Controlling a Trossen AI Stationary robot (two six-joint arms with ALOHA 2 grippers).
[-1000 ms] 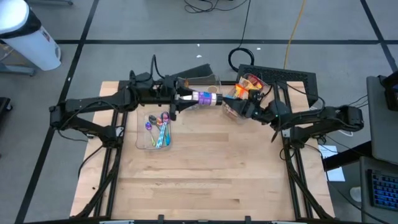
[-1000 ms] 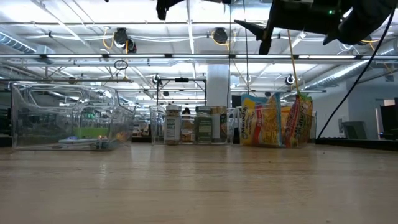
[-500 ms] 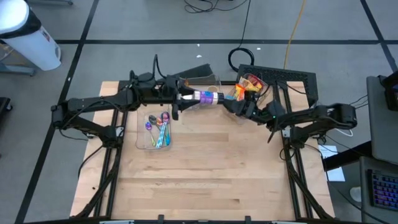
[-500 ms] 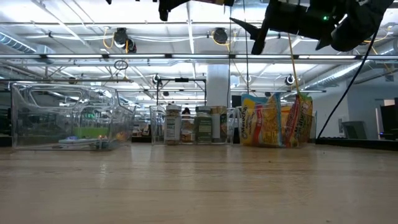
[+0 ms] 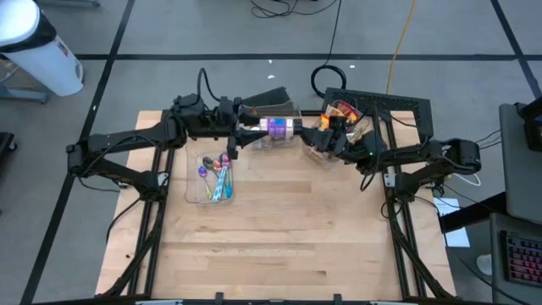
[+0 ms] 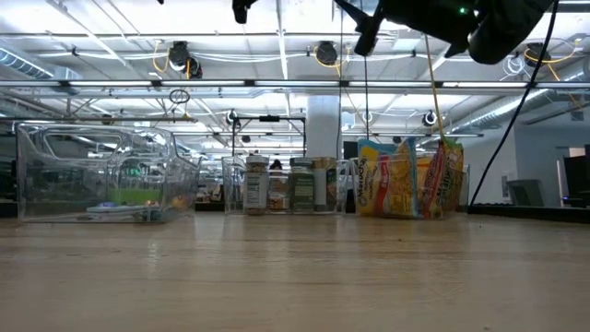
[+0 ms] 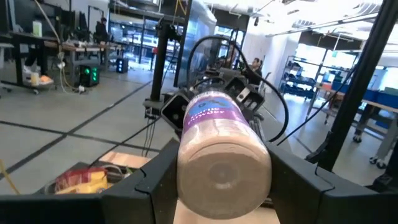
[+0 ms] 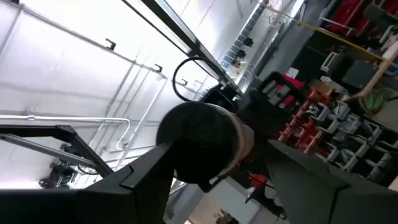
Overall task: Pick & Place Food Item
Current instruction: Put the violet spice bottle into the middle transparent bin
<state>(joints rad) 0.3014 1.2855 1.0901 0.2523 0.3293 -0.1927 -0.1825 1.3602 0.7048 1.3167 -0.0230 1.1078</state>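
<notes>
While its far end hides among the right gripper fingers, purple-labelled cylindrical jar held level above the table — only the left gripper clamped on it, right gripper open opposite.

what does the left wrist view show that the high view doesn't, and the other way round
Only the left wrist view shows the jar's flat end close up between the left gripper's fingers, plus the room beyond. Only the high view shows the whole wooden table and the clear bin of utensils. Both show the purple-labelled jar held by the left gripper, with the right gripper at its far end.
</notes>
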